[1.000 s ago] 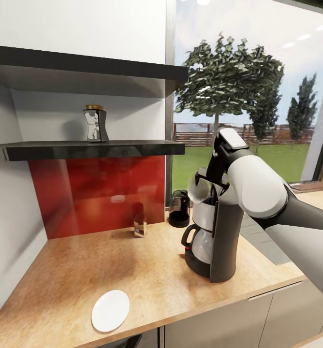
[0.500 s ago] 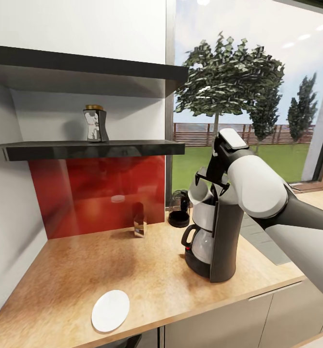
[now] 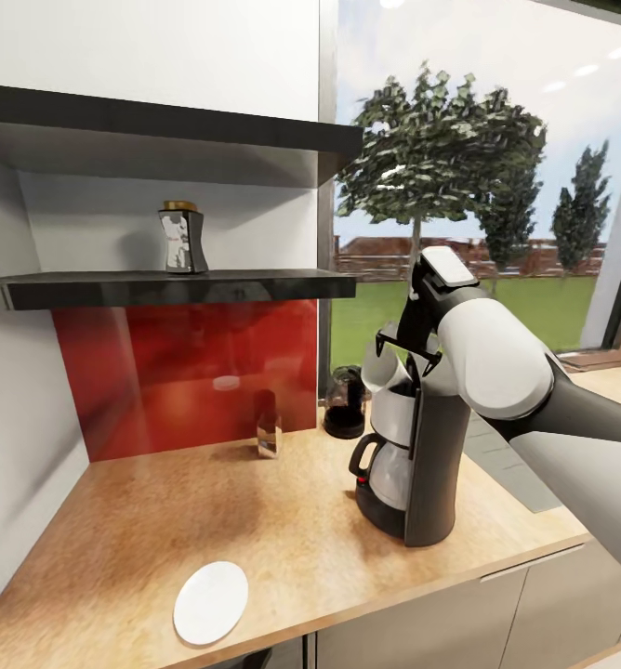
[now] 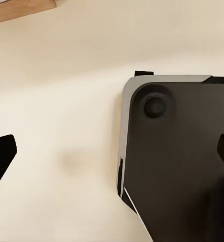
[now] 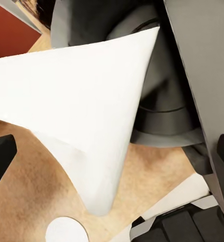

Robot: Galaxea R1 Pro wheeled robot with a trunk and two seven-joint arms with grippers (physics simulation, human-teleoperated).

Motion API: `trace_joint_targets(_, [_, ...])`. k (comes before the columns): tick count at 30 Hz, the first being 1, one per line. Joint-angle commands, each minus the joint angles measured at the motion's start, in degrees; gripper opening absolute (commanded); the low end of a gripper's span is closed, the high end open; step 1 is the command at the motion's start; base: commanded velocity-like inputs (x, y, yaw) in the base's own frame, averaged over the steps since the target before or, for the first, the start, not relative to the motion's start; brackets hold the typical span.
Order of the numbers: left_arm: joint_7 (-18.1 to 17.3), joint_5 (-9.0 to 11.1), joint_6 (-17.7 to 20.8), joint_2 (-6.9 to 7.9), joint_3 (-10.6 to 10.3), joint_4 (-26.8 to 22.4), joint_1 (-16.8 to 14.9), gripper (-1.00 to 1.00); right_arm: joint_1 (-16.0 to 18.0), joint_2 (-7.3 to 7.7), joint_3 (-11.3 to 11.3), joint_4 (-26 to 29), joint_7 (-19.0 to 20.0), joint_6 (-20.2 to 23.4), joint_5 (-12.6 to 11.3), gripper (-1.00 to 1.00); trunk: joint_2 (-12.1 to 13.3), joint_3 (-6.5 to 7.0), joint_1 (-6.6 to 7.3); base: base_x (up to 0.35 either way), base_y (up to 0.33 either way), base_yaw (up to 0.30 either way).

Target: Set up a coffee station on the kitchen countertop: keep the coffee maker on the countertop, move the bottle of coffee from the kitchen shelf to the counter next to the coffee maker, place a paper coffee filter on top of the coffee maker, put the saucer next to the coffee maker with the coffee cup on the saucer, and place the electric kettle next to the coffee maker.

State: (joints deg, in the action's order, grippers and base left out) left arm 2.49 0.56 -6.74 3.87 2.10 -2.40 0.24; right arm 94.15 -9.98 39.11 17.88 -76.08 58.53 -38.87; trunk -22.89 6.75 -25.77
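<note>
The dark grey coffee maker (image 3: 420,455) stands on the tan countertop (image 3: 255,530). A white paper coffee filter (image 3: 383,369) (image 5: 81,111) leans tilted against its upper front, its point hanging past the machine. Just above the filter my right gripper (image 3: 406,350) (image 5: 114,151) is open, fingers wide apart and clear of it. The bottle of coffee (image 3: 182,240) stands on the black kitchen shelf (image 3: 255,284). The white saucer (image 3: 211,602) (image 5: 66,231) lies near the counter's front edge. The dark electric kettle (image 3: 345,401) sits behind the coffee maker. The coffee cup is out of view. My left gripper (image 4: 114,151) is open over pale floor.
A small clear glass (image 3: 269,435) stands by the red backsplash (image 3: 180,381). A second black shelf (image 3: 162,121) hangs above the first. A window lies to the right. In the left wrist view a dark robot base (image 4: 177,161) lies below.
The filter, blurred and in motion a second ago, now rests still against the coffee maker's top front. The right gripper stays put. The head view has shifted slightly.
</note>
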Motion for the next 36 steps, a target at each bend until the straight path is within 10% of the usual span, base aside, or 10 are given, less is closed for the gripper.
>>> trace_joint_targets(1, [0.06,0.05,-0.12,-0.01,0.18,-0.04,0.03,1.00,-0.02,-0.02,-0.08,0.13,-0.56,0.54,-0.60,1.00,-0.03,-0.02,-0.02,0.008,0.000,0.000])
trace_joint_targets(15, [-0.03,0.05,-0.17,-0.01,0.18,-0.05,0.03,1.00,-0.02,-0.02,-0.40,0.21,-0.78,0.54,-0.47,1.00,-0.03,-0.02,-0.02,0.001,0.000,0.000])
trace_joint_targets(21, [-0.03,0.05,-0.18,-0.06,0.18,0.01,0.03,1.00,-0.02,-0.02,-8.23,0.21,-0.99,0.54,-0.50,1.00,-0.03,-0.02,-0.02,0.005,0.000,0.000])
trace_joint_targets(36, [-0.05,0.05,-0.21,-0.03,0.18,0.03,0.11,1.00,-0.02,-0.02,-9.47,0.07,-1.13,0.54,-0.43,1.00,-0.03,-0.02,-0.02,0.000,0.000,0.000])
